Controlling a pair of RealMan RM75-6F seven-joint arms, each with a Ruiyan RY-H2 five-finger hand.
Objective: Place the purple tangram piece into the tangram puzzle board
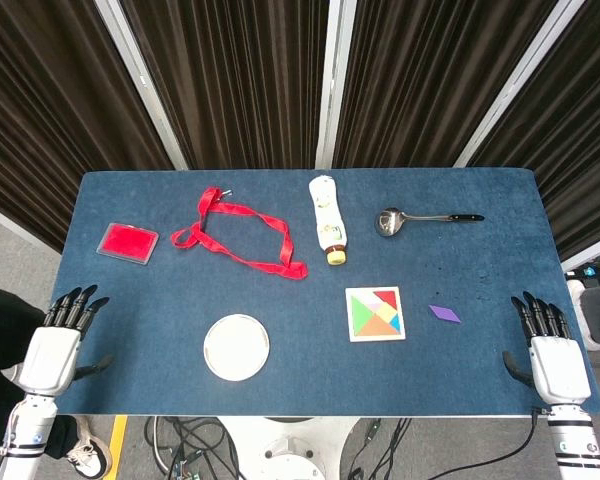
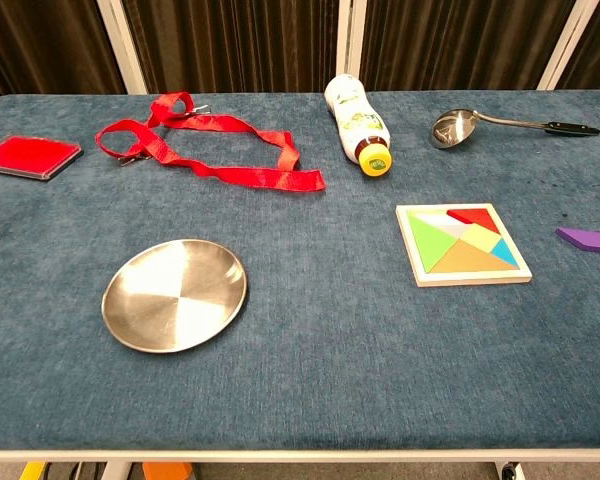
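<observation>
Nothing's been picked up so far — the purple tangram piece (image 1: 444, 314) lies flat on the table (image 1: 130, 300), just right of the tangram puzzle board (image 1: 375, 314). Right hand (image 1: 552, 350) sits at the near right corner, fingers spread, empty; left hand (image 1: 58, 340) is the same at the near left. My worry: the piece is so thin that fingertips could skid it across the cloth, or drop it in crooked.
</observation>
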